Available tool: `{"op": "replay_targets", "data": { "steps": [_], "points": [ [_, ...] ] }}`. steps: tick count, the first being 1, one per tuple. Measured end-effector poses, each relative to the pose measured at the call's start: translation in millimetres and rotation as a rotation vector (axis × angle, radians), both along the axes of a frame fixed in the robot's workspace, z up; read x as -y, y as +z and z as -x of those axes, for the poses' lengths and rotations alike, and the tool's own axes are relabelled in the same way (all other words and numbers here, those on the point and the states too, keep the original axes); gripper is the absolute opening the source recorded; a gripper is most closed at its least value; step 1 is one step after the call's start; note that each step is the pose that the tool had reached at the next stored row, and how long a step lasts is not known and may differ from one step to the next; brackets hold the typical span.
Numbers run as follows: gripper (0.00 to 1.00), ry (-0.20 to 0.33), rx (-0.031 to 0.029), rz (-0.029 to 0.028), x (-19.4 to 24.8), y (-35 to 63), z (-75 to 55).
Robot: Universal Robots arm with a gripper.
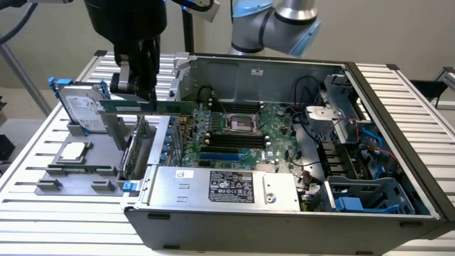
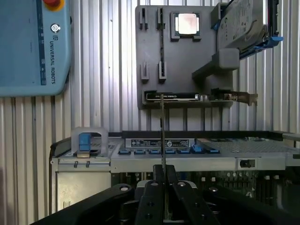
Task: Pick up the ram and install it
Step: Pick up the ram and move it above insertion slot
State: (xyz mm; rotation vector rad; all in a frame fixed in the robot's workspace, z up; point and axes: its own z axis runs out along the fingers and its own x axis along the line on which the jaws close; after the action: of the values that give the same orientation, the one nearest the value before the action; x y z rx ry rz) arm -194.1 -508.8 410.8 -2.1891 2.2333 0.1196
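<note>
The ram (image 1: pixel 146 107) is a long thin green stick held level in the air, with my gripper (image 1: pixel 137 97) shut on its top edge. It hangs over the open computer case's wall on the exterior view's left, between the grey parts tray (image 1: pixel 53 184) and the motherboard (image 1: pixel 274 136). The black memory slots (image 1: pixel 235 140) lie lower and toward the exterior view's right of the stick. In the wrist view the ram (image 2: pixel 162 136) shows edge-on as a thin line running out from between my gripper (image 2: pixel 162 190) fingers.
The tray holds a square silver processor (image 1: pixel 73 152), an upright hard drive (image 1: pixel 82 109) and a green expansion card (image 1: pixel 133 152). A silver power supply (image 1: pixel 227 186) fills the case's near side, with drive cages (image 1: pixel 363 194) and cables on the exterior view's right. A blue teach pendant (image 2: pixel 33 47) lies to the left of the tray in the wrist view.
</note>
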Motion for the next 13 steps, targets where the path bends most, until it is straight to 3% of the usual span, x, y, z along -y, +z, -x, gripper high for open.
{"op": "replay_targets", "data": {
  "steps": [13],
  "points": [
    [0.14, 0.000, -0.0016, -0.0002, -0.6, 0.1, -59.3]
  ]
}}
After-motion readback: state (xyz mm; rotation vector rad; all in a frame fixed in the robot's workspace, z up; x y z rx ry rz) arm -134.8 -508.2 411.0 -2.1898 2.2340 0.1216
